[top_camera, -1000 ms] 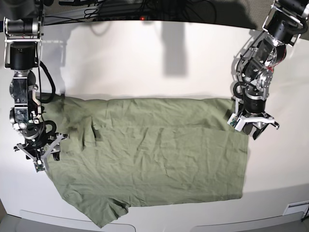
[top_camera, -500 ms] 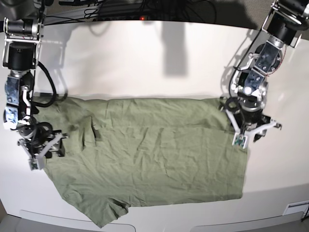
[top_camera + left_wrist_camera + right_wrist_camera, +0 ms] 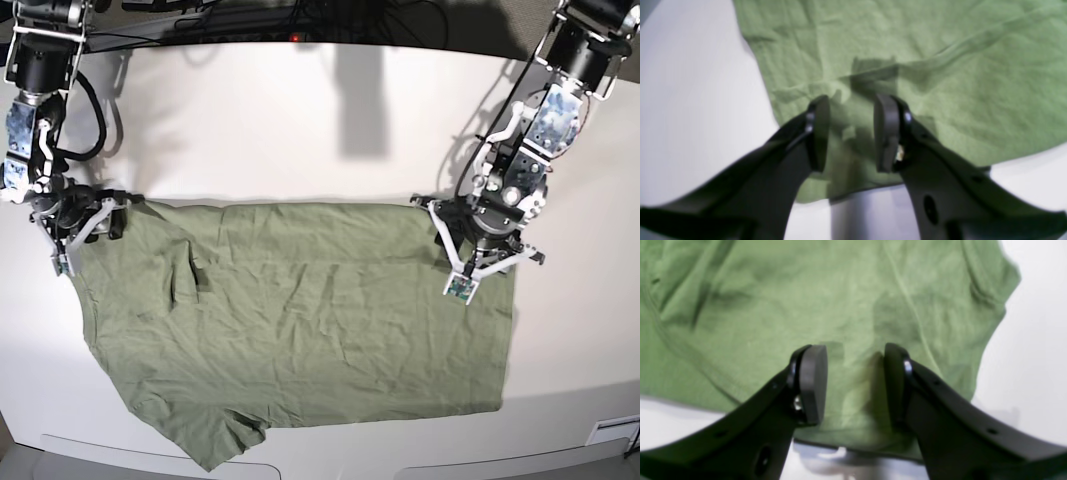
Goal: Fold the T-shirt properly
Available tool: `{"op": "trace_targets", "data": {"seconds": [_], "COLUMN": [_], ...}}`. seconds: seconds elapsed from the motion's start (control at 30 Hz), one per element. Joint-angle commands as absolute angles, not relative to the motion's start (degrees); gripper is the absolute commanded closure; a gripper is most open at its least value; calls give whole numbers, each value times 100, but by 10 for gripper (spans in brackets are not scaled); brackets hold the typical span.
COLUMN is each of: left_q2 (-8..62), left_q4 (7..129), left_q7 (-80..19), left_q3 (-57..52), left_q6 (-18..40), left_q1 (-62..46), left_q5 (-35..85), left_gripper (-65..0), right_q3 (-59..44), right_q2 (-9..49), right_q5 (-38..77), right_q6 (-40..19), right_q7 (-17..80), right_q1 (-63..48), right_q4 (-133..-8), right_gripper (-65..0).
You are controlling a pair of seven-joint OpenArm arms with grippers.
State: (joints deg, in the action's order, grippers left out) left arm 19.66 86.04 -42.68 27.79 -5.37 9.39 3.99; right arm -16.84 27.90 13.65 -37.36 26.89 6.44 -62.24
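T-shirt [image 3: 300, 320] spread flat on white table [image 3: 300, 120], soft, light, limp, likely to bunch; left gripper [image 3: 850, 133] and right gripper [image 3: 855, 385] both agape over far edge corners, best pinched there through both layers.

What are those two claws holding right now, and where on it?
Nothing yet. Both the left gripper and the right gripper have jaws open, poised over edge parts of the green T-shirt, cloth showing between them, unclamped.

Green T-shirt [image 3: 320, 330] lies spread flat on table [image 3: 300, 130].
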Motion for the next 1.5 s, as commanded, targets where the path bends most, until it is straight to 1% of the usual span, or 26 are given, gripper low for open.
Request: {"op": "trace_targets", "data": {"seconds": [0.0, 0.1, 0.23, 0.37, 0.57, 0.7, 0.87, 1.0, 1.17, 1.4, 1.47], "left_q2": [1957, 1806, 1699, 1702, 1721, 1726, 1911, 1984, 1986, 1986, 1984], "left_q4": [8510, 7830, 7190, 7170, 7177, 7177, 7177, 7177, 7461, 8532, 8844], "left_q7": [-4160, -3868, -3874, -4333, -4456, -4456, -4458, -4405, -4298, -4335, -4377], "left_q3": [2742, 2742, 2742, 2742, 2742, 2742, 2740, 2635, 2333, 1929, 1881], "left_q6": [-552, -550, -550, -550, -550, -548, -561, -760, -816, -814, -814], "left_q1": [1055, 1057, 1061, 1046, 834, 427, -180, -816, -1573, -2486, -2692], "left_q5": [464, 545, 499, 499, 497, 489, 84, -292, -471, -471, -471], "left_gripper": [-219, -219, -219, -219, -219, -219, -219, -219, -219, -219, -219], "right_q3": [-1726, -1726, -1723, -1726, -1726, -1726, -1726, -1730, -1730, -1730, -1730], "right_q2": [2919, 2919, 2919, 2919, 2917, 2917, 2915, 2915, 2902, 2902, 2902], "right_q5": [1415, 1417, 1544, 1551, 1544, 1544, 1540, 1498, 1500, 1500, 1498], "right_q6": [-3756, -3752, -3771, -3815, -3763, -3555, -3557, -3557, -3557, -3540, -3365], "right_q7": [2617, 2692, 2687, 2689, 2867, 2880, 2880, 2877, 2882, 3098, 3100], "right_q1": [720, 633, 519, 296, -360, -781, -1264, -1621, -1970, -2552, -2722], "right_q4": [-6337, -6337, -6344, -6606, -7402, -7708, -7870, -8016, -8346, -8993, -9170], "right_gripper": [-282, -282, -281, -281, -280, -280, -280, -280, -280, -280, -280]}}
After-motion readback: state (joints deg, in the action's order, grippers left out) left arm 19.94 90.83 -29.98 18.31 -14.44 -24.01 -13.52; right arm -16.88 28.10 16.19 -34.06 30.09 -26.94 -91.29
